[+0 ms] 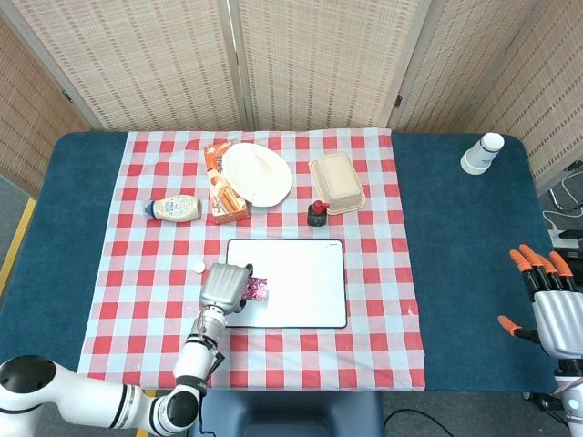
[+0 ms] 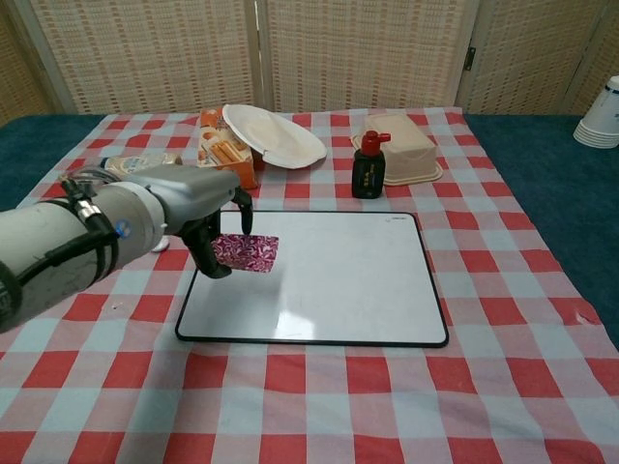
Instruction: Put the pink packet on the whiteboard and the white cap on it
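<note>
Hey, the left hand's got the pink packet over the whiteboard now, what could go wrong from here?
The left hand holds the pink packet near the whiteboard left edge, but if released now it should land wholly on the board. The white cap is small and lies close beside the arm; a sweep back might knock it away. Its size may also make it hard to pinch.

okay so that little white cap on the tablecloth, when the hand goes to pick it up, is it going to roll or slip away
The white cap looks low and flat on the tablecloth, so probably it won't roll. Being small and likely light, it may skid if nudged sideways, and it offers the left hand little to pinch.
</note>
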`<state>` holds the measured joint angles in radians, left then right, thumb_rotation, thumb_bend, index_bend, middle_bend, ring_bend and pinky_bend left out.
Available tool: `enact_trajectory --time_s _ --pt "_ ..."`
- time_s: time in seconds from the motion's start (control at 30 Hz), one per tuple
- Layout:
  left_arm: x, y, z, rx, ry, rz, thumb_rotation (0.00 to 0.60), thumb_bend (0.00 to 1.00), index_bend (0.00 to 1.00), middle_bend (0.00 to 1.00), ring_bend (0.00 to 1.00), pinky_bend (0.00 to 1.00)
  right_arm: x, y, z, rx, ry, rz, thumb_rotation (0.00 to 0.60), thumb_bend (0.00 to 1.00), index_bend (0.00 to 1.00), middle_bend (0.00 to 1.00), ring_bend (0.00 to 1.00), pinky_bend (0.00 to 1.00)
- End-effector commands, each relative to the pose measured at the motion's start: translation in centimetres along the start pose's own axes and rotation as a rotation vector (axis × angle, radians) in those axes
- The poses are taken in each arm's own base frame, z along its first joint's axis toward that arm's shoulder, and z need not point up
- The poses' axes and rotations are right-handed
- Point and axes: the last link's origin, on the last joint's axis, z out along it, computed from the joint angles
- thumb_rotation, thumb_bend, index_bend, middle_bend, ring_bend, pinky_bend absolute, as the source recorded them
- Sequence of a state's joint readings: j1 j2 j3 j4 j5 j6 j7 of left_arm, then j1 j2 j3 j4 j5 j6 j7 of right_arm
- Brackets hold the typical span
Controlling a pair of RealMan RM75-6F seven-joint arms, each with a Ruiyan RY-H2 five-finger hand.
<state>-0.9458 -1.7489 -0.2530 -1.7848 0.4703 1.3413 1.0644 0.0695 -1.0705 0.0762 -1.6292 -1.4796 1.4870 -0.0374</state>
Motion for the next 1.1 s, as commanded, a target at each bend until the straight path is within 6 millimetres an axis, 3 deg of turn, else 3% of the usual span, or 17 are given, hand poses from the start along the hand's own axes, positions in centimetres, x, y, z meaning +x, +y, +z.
enact_trajectory --time_s 0.03,0.4,1.1 --pt "0.2 1.5 0.1 -0.019 0.001 0.009 0.6 0.27 0.39 0.92 0.95 0.95 0.1 0.0 0.1 -0.002 0.003 0.003 0.6 0.0 0.07 0.0 0.0 0.02" --pt "2.5 3.2 1.9 -0.025 0.059 -0.006 0.6 0.27 0.39 0.92 0.95 0.95 0.3 0.4 0.4 -0.016 0.012 0.009 0.6 0.0 0.07 0.0 0.0 0.02" --pt "0.9 6.4 2.7 -0.069 0.036 0.0 0.6 0.27 0.39 0.92 0.95 0.95 0.8 1.1 1.1 -0.036 0.006 0.039 0.6 0.0 0.07 0.0 0.0 0.02"
